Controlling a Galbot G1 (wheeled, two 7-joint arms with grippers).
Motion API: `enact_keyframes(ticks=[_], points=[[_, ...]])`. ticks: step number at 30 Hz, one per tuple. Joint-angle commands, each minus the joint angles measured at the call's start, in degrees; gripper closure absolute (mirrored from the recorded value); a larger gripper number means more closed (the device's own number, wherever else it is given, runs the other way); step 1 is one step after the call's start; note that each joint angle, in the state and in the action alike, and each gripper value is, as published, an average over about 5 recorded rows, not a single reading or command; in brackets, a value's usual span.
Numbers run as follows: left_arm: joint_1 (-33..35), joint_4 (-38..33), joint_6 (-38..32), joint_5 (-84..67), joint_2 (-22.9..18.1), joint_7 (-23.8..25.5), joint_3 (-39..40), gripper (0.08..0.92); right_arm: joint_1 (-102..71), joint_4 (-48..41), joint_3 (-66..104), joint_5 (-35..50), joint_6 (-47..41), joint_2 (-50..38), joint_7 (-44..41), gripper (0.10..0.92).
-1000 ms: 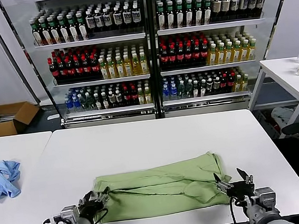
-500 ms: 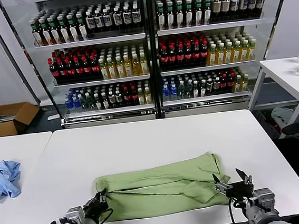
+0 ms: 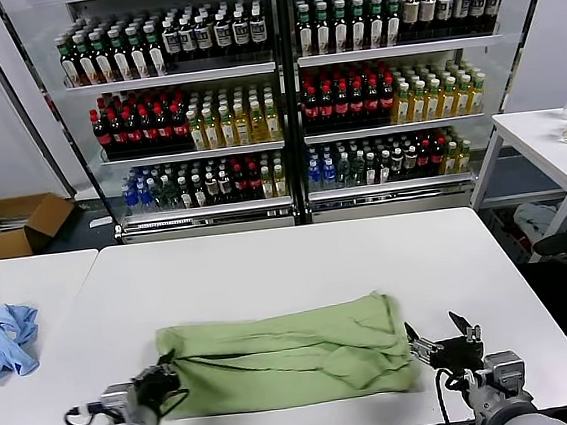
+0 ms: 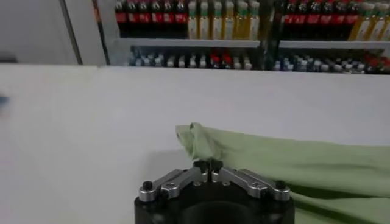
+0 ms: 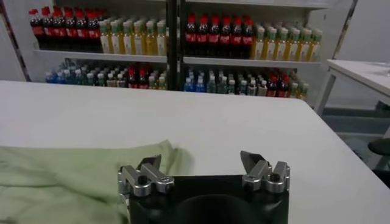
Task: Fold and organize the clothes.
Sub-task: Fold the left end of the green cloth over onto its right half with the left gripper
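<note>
1 green shirt [image 3: 287, 358] on white table [image 3: 299, 266], left gripper [image 3: 162, 378] pinching its corner

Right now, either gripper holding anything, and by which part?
The left gripper is shut on the green shirt, pinching its bunched left end. The right gripper is open beside the shirt's right end, holding nothing.

I see the shirt [image 3: 287, 358] lying on the table [image 3: 298, 261], near its front edge. My left gripper [image 3: 162, 378] sits at its left end, my right gripper [image 3: 444, 343] just off its right end.
</note>
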Motion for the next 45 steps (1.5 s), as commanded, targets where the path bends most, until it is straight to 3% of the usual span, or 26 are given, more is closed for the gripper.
enact_keyframes(ticks=[1, 4, 7, 12, 15, 19, 24, 45], points=[[4.1, 5.91, 4.07, 3.36, 9.36, 13.58, -27.09, 0.909, 1.22, 0.02, 0.15, 0.08, 0.12, 0.02, -0.18, 0.203], [5.09, 5.82, 4.11, 2.6, 11.01, 14.36, -29.8, 0.909, 1.7, 0.05, 0.58, 0.34, 0.14, -0.07, -0.29, 0.203], [5.29, 1.25, 4.12, -1.61, 10.62, 12.44, -26.76, 0.909, 1.87, 0.01, 0.98, 0.42, 0.14, -0.02, -0.31, 0.203], [4.05, -10.57, 4.08, -10.46, 4.83, 7.91, -11.41, 0.909, 1.43, -0.34, 1.21, 0.05, 0.09, 0.25, -0.22, 0.203], [2.56, -13.86, 4.04, -12.14, -0.48, 7.49, -0.87, 0.909, 1.02, -0.16, 1.27, -0.4, 0.02, 0.19, -0.04, 0.203], [-0.83, -12.57, 3.96, -11.8, -6.12, 7.66, 8.13, 0.909, 0.48, 0.71, 1.75, -0.57, -0.06, -0.41, 0.2, 0.203], [-5.55, -9.59, 3.9, -11.87, -9.92, 7.0, 12.64, 0.909, -0.1, 1.03, 2.23, -0.89, -0.06, -0.27, 0.26, 0.203], [-14.86, -1.55, 3.76, -12.84, -14.68, 4.96, 16.8, 0.909, -0.38, 0.37, 2.15, -1.39, -0.06, 0.04, 0.35, 0.203]])
